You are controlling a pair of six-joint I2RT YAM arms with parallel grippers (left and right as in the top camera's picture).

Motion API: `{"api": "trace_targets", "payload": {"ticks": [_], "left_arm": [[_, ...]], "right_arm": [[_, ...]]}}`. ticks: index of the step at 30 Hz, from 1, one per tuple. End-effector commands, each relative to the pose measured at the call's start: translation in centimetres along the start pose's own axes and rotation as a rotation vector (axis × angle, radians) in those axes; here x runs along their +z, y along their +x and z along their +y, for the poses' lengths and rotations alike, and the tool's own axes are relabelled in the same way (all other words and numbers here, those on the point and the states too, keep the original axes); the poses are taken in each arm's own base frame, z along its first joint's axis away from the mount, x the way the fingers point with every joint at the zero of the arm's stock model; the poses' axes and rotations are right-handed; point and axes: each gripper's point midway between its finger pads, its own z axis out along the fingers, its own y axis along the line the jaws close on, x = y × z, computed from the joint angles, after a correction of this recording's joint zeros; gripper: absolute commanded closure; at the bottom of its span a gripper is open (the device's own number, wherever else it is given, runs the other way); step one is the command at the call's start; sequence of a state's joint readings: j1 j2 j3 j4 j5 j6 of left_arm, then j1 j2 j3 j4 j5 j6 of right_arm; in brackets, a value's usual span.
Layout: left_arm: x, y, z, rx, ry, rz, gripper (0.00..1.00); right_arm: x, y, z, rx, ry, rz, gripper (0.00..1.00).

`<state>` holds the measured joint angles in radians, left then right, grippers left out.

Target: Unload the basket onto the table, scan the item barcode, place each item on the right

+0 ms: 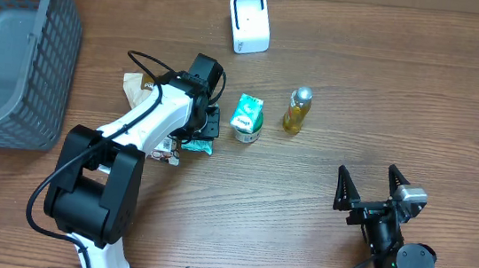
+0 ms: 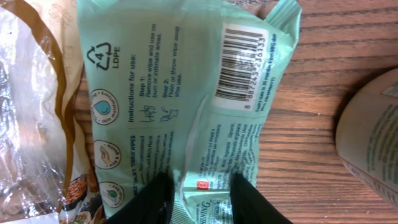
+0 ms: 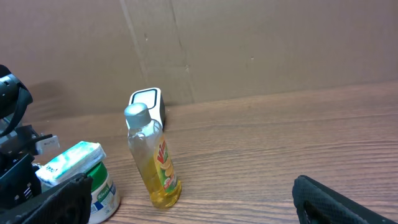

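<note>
Left claw [image 2: 201,182]: astride wet-wipes pack [image 2: 180,93], clamped or loose cannot tell. Right claw [image 1: 366,172]: spread wide, empty. Barcode [image 2: 245,65] up; not yet shown to far white scanner [image 1: 249,23].

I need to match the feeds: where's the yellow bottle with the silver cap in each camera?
Overhead: the bottle stands right of centre, in the upper half.
Left wrist: not in it.
Right wrist: the bottle stands upright, left of centre, in the lower half.
Shared landmark: the white scanner, up and left of the bottle in the overhead view, and just behind it in the right wrist view.
</note>
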<state>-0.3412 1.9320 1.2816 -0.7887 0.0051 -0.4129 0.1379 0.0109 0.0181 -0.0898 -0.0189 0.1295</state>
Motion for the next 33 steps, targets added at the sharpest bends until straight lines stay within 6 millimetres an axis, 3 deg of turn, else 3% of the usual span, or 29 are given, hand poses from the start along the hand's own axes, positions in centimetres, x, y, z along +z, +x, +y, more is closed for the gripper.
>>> {"api": "trace_targets", "payload": {"ticks": [1, 11, 18, 22, 26, 29, 33], "left_arm": [[2.4, 3.2, 2.3, -0.004, -0.098, 0.107, 0.6], [1.9, 2.9, 1.7, -0.008, -0.069, 0.113, 0.51], [-4.1, -1.4, -0.3, -0.005, 0.004, 0.021, 0.47], [-5.9, -1.9, -0.5, 0.003, 0.003, 0.023, 0.44], [-5.5, -0.9, 1.0, 0.005, -0.075, 0.059, 0.52], [-4.9, -0.3, 2.4, 0.01, -0.153, 0.077, 0.69], [-3.8, 0.8, 3.0, 0.045, -0.174, 0.119, 0.71]], "right_arm": [[0.0, 0.1, -0.2, -0.007, 0.009, -0.005, 0.0], [0.0, 0.1, -0.2, -0.007, 0.009, -0.005, 0.0], [0.0, 0.1, -0.2, -0.007, 0.009, -0.005, 0.0], [0.0, 0.1, -0.2, -0.007, 0.009, -0.005, 0.0], [0.0, 0.1, -0.2, -0.007, 0.009, -0.005, 0.0], [0.0, 0.1, -0.2, -0.007, 0.009, -0.005, 0.0], [0.0, 0.1, -0.2, -0.007, 0.009, -0.005, 0.0]]}}
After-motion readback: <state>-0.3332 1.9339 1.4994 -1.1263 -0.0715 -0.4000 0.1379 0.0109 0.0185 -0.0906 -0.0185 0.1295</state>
